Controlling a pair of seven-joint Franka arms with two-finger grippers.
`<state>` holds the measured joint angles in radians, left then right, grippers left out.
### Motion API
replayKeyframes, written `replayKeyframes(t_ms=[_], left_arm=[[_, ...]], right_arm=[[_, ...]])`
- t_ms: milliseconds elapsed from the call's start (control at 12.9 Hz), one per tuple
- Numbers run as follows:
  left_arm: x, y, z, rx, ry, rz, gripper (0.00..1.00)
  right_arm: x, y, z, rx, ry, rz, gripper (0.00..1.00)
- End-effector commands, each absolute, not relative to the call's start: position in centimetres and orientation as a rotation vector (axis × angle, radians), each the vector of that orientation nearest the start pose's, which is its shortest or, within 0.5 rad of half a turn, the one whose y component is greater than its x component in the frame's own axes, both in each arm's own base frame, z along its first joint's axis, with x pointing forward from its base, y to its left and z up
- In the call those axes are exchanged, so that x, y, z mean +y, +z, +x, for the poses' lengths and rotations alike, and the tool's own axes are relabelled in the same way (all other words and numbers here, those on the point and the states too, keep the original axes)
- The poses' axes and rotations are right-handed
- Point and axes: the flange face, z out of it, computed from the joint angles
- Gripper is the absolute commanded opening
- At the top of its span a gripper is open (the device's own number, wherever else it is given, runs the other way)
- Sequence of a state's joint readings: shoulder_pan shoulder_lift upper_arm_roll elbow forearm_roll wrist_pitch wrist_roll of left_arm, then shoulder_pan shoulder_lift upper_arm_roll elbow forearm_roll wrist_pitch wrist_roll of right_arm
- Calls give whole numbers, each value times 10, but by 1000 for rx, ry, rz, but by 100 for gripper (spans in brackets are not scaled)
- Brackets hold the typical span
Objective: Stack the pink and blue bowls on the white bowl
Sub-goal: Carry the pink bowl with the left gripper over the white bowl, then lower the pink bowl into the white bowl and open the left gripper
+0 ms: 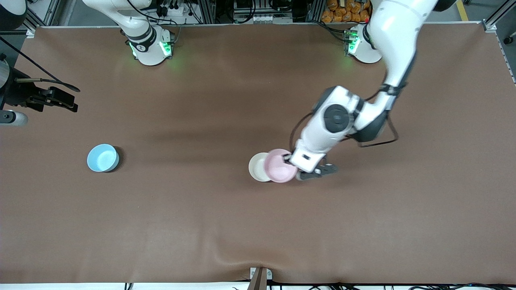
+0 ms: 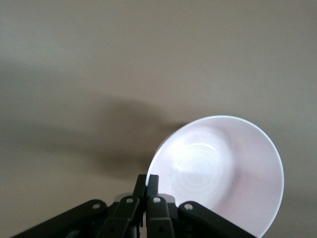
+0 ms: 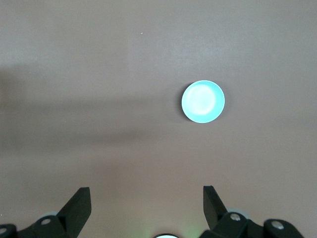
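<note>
So three bowls – left gripper (image 2: 147, 184) pinching one pink bowl (image 1: 279, 165) over one white bowl (image 1: 256, 166); right gripper (image 3: 146, 201) wide open, empty, above one blue bowl (image 1: 102, 158).

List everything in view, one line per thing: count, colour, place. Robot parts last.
pink bowl: one, pale pink, held by its rim in the left gripper, partly over the white bowl.
white bowl: one, white, on the table near the middle.
blue bowl: one, light blue, on the table toward the right arm's end.
table: one, brown.
left gripper: one, shut on the pink bowl's rim.
right gripper: one, open, waiting high over the table.
</note>
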<state>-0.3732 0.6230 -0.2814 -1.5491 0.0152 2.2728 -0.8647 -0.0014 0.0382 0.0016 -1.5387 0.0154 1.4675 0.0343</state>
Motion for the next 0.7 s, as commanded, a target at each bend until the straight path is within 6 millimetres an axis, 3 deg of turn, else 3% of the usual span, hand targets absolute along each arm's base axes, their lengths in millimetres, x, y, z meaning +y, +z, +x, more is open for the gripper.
replayKeyframes(t_ms=[0, 621], left_arm=[[-425, 293, 598, -488, 46, -3307, 0], [-437, 268, 590, -442, 47, -3309, 0]], right_arm=[[4, 611, 556, 47, 164, -3127, 100], [2, 610, 555, 49, 168, -3126, 100]])
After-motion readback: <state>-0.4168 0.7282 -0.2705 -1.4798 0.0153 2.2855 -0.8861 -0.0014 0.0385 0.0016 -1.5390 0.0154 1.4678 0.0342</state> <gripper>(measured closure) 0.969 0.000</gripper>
